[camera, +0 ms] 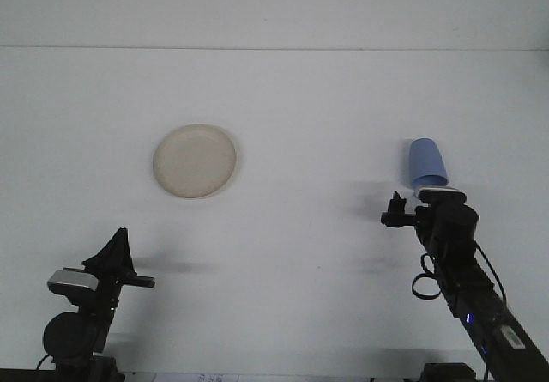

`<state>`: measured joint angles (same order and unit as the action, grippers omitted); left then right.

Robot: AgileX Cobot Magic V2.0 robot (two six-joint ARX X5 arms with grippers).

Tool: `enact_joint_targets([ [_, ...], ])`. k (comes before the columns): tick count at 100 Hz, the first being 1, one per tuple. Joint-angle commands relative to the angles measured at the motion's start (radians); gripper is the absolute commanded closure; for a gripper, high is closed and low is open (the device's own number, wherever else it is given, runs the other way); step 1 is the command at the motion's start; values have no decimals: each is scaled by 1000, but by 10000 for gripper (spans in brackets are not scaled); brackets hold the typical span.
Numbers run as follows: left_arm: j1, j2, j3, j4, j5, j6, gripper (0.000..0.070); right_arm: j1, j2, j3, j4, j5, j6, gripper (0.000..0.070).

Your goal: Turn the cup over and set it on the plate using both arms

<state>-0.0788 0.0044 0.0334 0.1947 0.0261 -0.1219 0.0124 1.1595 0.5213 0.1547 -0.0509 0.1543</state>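
A blue cup [426, 161] lies on its side at the right of the white table, its open mouth toward me. My right gripper [427, 200] has come just in front of the cup's mouth, and its wrist hides the cup's near rim. A cream plate [196, 160] lies flat at the left centre, with nothing on it. My left gripper [116, 243] points forward at the near left edge, shut and empty, well short of the plate.
The white table [300, 124] runs back to a white wall. The right arm [476, 300] stretches from the lower right corner toward the cup, with a looped cable beside it.
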Motion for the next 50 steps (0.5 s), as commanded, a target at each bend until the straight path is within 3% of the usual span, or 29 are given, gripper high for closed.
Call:
enact_joint_targets([
  [1,1,-1,-19,14,3,-3,685,2,68,11,91,1,5,171],
  [13,1,-1,-19,14,3,-3,685,-3,192,29,217,2,4,176],
  [37,1,-1,-19,14,3,-3,685,-25,420,185,235,-2,-5,190],
  [43,1,-1,-19,14,3,-3,685,-28,462,224,235,-2,-5,307],
  [50,1,-1,-19,14,3,-3,685,-28,492,258,235,-2,-9,585],
])
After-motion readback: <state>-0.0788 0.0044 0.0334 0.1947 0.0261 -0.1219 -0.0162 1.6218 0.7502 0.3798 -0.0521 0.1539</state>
